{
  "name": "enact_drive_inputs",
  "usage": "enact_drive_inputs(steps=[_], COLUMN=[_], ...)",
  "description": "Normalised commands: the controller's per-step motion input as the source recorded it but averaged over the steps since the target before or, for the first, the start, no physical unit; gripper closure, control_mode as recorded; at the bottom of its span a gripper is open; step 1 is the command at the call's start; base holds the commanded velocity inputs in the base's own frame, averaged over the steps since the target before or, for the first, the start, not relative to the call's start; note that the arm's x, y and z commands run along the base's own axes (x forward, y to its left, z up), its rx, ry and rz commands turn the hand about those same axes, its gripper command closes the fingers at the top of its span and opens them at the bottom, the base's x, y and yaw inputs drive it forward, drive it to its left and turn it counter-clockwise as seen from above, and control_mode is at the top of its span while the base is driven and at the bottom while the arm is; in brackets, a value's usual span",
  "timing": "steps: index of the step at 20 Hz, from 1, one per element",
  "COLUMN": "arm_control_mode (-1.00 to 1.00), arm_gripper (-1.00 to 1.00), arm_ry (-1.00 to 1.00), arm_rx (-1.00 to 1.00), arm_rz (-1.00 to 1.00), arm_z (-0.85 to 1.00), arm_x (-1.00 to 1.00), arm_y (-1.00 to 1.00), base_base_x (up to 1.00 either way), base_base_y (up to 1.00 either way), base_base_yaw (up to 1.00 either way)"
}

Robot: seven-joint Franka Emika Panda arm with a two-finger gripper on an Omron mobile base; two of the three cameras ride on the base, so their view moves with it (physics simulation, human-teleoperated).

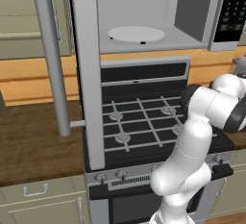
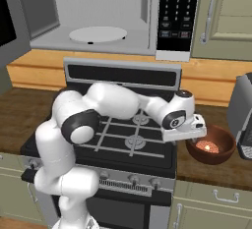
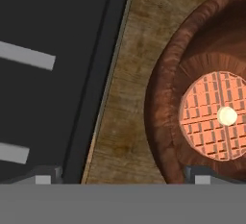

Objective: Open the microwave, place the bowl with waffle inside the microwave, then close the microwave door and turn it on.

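Bowl with round waffle inside, resting on wooden worktop just right of stove, near worktop's front edge. Gripper right above bowl's left rim, jaws spread apart, one tip over stove edge, other over bowl's inside. Microwave above stove, microwave door swung wide open, white turntable bare.

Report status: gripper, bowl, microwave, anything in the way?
Gripper open, low over bowl rim, not gripping. Bowl with waffle on counter beside stove. Microwave door open, turntable bare.
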Motion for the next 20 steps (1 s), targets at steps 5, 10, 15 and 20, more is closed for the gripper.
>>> enact_drive_inputs(steps=[5, 10, 15, 20], arm_control_mode=[-1.00, -1.00, -1.00, -1.00], arm_gripper=[-1.00, -1.00, -1.00, 1.00], arm_ry=[0.00, 0.00, 0.00, 0.00], arm_rx=[0.00, 0.00, 0.00, 0.00], arm_rz=[0.08, 0.07, 0.08, 0.04], arm_z=[-0.21, -0.21, -0.18, -0.08], arm_x=[0.20, 0.21, 0.24, 0.15], arm_y=[-0.24, -0.24, -0.25, -0.10], base_base_x=[0.00, 0.00, 0.00, 0.00], base_base_y=[0.00, 0.00, 0.00, 0.00], base_base_yaw=[0.00, 0.00, 0.00, 0.00])
